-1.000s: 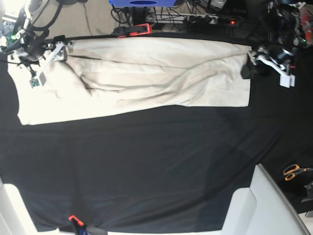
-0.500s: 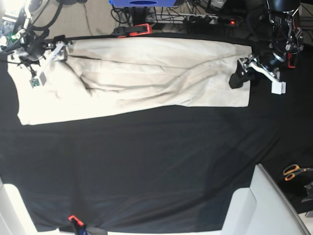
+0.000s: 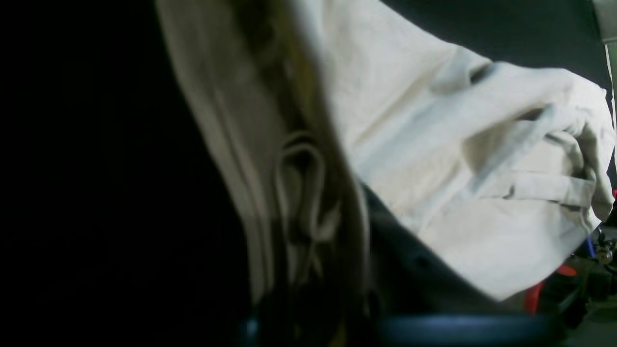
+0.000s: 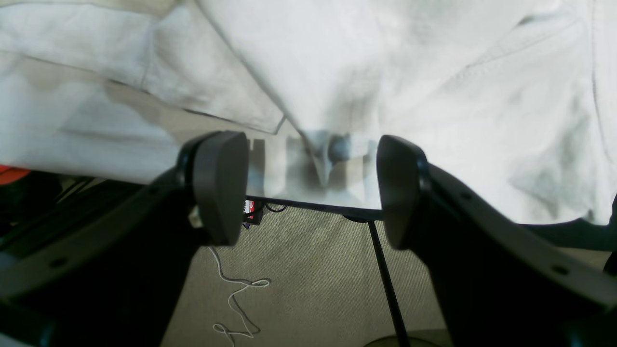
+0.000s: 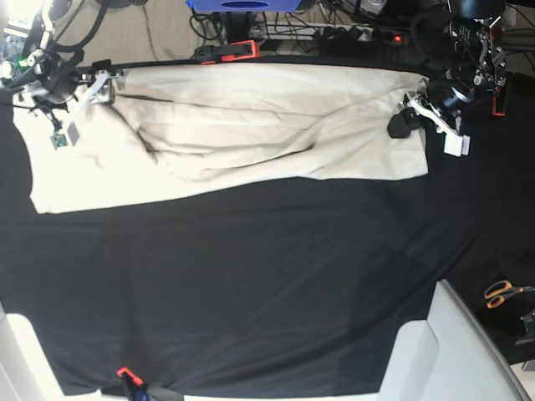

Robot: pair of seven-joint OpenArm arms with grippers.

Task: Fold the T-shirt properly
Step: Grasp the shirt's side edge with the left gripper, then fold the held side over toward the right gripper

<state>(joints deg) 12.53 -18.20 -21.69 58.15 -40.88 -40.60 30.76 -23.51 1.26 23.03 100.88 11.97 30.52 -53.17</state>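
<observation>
The cream T-shirt (image 5: 251, 125) lies spread as a wide band across the far half of the black tablecloth (image 5: 251, 276). My left gripper (image 5: 414, 117) sits on the shirt's right edge, shut, with the hem bunched under it. The left wrist view shows T-shirt cloth (image 3: 434, 144) close up, a pinched fold running down into the dark jaws. My right gripper (image 5: 96, 88) rests at the shirt's far left corner. In the right wrist view the right gripper (image 4: 311, 188) stands open, its fingers (image 4: 219, 188) wide apart, a small ridge of the T-shirt (image 4: 385, 62) between them, untouched.
A red clamp (image 5: 230, 52) holds the tablecloth at the far edge and another clamp (image 5: 125, 373) at the near edge. Orange-handled scissors (image 5: 501, 292) lie at the right. A white bulky object (image 5: 443, 351) fills the near right corner. Cables lie behind the table.
My left gripper has moved in from the right onto the shirt's right edge and shut on the cloth. The right gripper has stayed where it was.
</observation>
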